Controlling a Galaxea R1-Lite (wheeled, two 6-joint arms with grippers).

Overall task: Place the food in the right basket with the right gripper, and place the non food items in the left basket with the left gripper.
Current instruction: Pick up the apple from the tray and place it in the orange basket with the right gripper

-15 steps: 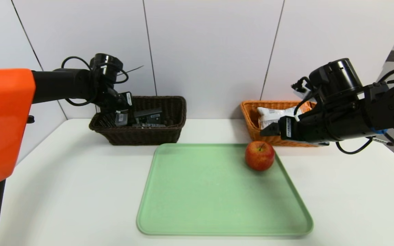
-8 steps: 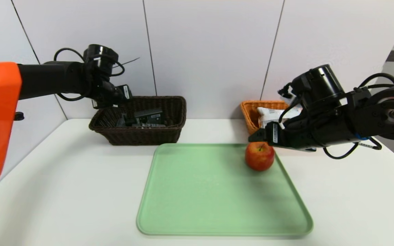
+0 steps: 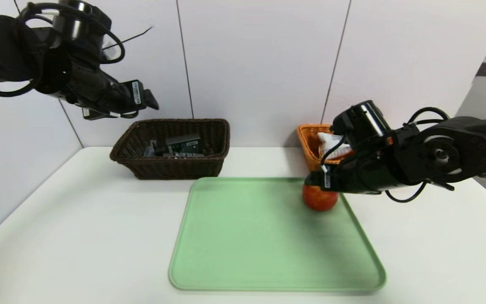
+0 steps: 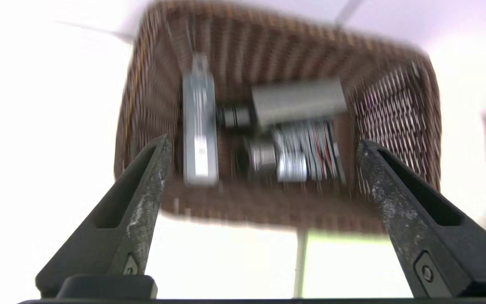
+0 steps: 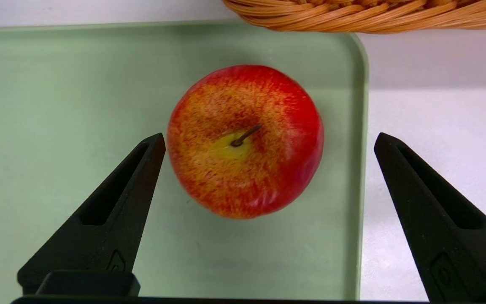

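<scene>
One apple (image 5: pixel 245 141): on green tray (image 3: pixel 268 236), near its right edge, stem up.
Right gripper (image 5: pixel 268 143): above apple, fingers spread wide either side, gripping nothing.
Right basket (image 3: pixel 310 141): behind tray, holds snack packet (image 3: pixel 331 143).
Left gripper (image 4: pixel 264 145): wide apart, empty, above left basket (image 4: pixel 395 114) holding non food items (image 4: pixel 298 101).

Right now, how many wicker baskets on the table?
2. The dark brown basket sits at the back left with non-food items inside. The orange-tan basket sits at the back right, partly hidden behind the right gripper, which hangs open over the apple.
</scene>
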